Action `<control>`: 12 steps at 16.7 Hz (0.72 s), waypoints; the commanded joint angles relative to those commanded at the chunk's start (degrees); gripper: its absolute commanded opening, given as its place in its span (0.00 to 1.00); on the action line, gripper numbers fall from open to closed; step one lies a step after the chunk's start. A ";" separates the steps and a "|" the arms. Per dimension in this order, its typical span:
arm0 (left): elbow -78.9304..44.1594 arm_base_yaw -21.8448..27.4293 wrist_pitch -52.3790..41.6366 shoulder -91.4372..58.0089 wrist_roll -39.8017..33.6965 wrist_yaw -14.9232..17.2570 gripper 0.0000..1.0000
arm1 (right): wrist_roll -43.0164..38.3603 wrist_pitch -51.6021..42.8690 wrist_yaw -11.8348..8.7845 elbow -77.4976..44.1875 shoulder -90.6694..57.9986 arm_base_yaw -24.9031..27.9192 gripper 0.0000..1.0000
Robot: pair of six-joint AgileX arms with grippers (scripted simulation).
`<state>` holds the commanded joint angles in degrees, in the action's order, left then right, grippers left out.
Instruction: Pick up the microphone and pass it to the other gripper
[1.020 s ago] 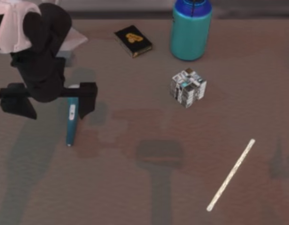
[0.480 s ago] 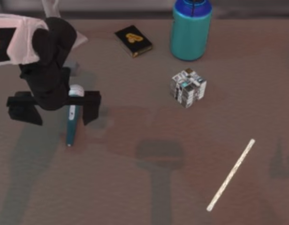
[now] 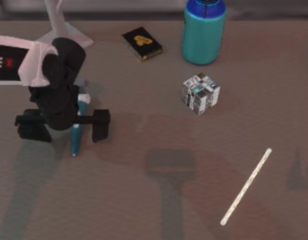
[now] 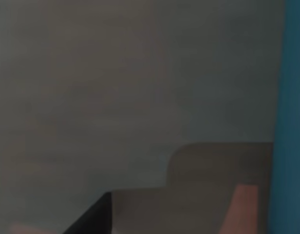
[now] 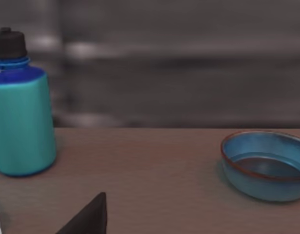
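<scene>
Near the table's [image 3: 159, 210] left edge, the left gripper [image 3: 63, 126] hangs low over the microphone [image 3: 77, 131], its two black fingers [image 3: 100, 125] spread wide and standing on either side of the handle without touching it. The microphone lies flat on the table, its teal handle pointing toward the near edge and its pale head tucked under the black wrist of the left arm, so only a sliver of the head shows from above. In the left wrist view the teal handle [image 4: 289, 117] runs as a tall strip along one side of the picture, very close to the camera, with bare table surface filling the rest. Farther along the far edge sits a small black book [image 3: 141, 43] with a yellow mark on its cover, and beside it, toward the middle of the far edge, stands an upright teal bottle [image 3: 203, 31] with a dark blue shoulder and cap; the right wrist view shows the same bottle [image 5: 22, 109] upright. Near the table's centre rests a mirrored cube [image 3: 200, 93], just in front of the bottle. Toward the near right corner lies a thin white speckled stick [image 3: 246, 186], angled diagonally. The right wrist view also shows a shallow blue bowl [image 5: 264, 165] on the table. Whether the right gripper's fingers are spread or pressed together I cannot tell.
</scene>
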<state>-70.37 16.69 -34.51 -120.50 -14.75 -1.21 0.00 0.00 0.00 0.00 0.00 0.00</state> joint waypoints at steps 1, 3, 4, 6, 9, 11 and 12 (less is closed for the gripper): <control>0.00 0.00 0.00 0.00 0.00 0.00 1.00 | 0.00 0.00 0.00 0.00 0.00 0.00 1.00; 0.00 0.00 0.00 0.00 0.00 0.00 0.92 | 0.00 0.00 0.00 0.00 0.00 0.00 1.00; 0.00 0.00 0.00 0.00 0.00 0.00 0.85 | 0.00 0.00 0.00 0.00 0.00 0.00 1.00; 0.00 0.00 0.00 0.00 0.00 0.00 0.70 | 0.00 0.00 0.00 0.00 0.00 0.00 1.00; 0.00 0.00 0.00 0.00 0.00 0.00 0.47 | 0.00 0.00 0.00 0.00 0.00 0.00 1.00; 0.00 0.00 0.00 0.00 0.00 0.00 0.32 | 0.00 0.00 0.00 0.00 0.00 0.00 1.00; 0.00 0.00 0.00 0.00 0.00 0.00 0.25 | 0.00 0.00 0.00 0.00 0.00 0.00 1.00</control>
<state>-70.37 16.69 -34.51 -120.50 -14.75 -1.21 0.00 0.00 0.00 0.00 0.00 0.00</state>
